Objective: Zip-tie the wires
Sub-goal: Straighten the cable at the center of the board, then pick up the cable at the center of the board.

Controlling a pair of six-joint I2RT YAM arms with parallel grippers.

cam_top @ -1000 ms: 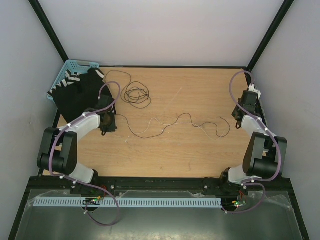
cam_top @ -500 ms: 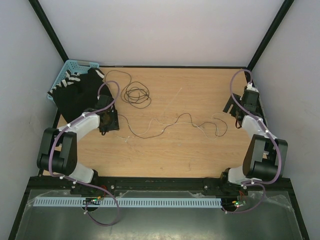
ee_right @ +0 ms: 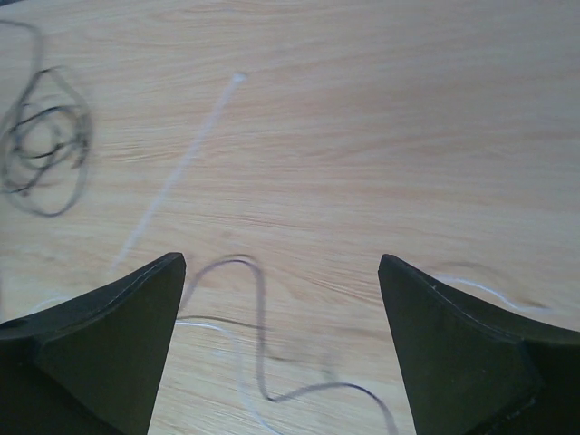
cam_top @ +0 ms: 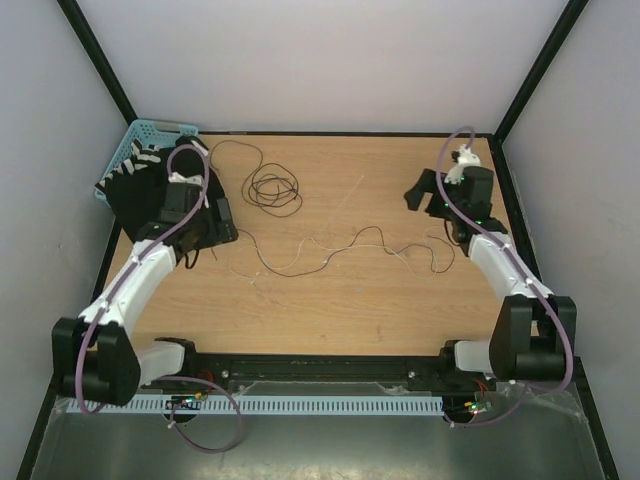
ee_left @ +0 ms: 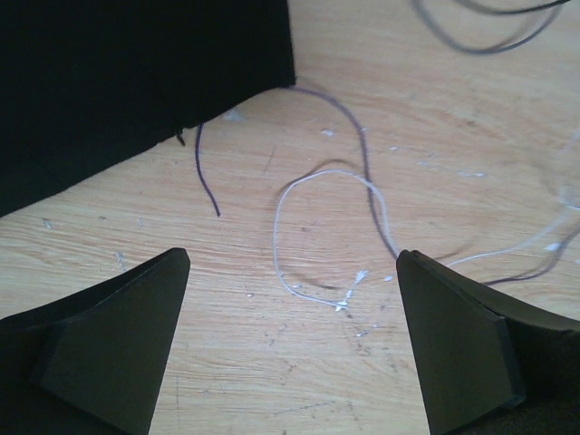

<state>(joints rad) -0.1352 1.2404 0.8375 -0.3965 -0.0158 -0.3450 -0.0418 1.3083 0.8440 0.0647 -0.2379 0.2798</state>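
Dark-brown wires (cam_top: pixel 340 252) lie loose across the middle of the wooden table (cam_top: pixel 380 310), let go within the last second. The left gripper (cam_top: pixel 215 228) and the right gripper (cam_top: pixel 427 192) were nearly clenched a moment ago at either end of the long run. Now both stand with jaws spread wide and nothing between them, and both arms have shifted toward the far side. By that, the stretching-out looks finished while the bundling has not begun. The white strip (cam_top: pixel 350 195) lies untouched, apart from the strands.

Counted:
- two arms and two grippers
- one tight coil (cam_top: pixel 273 190) of wire at the far left
- one long wavy dark run with one pale thread (ee_left: pixel 281 227) beside it
- one white strip
- one black cloth (cam_top: pixel 150 190)
- one blue basket (cam_top: pixel 135 140)
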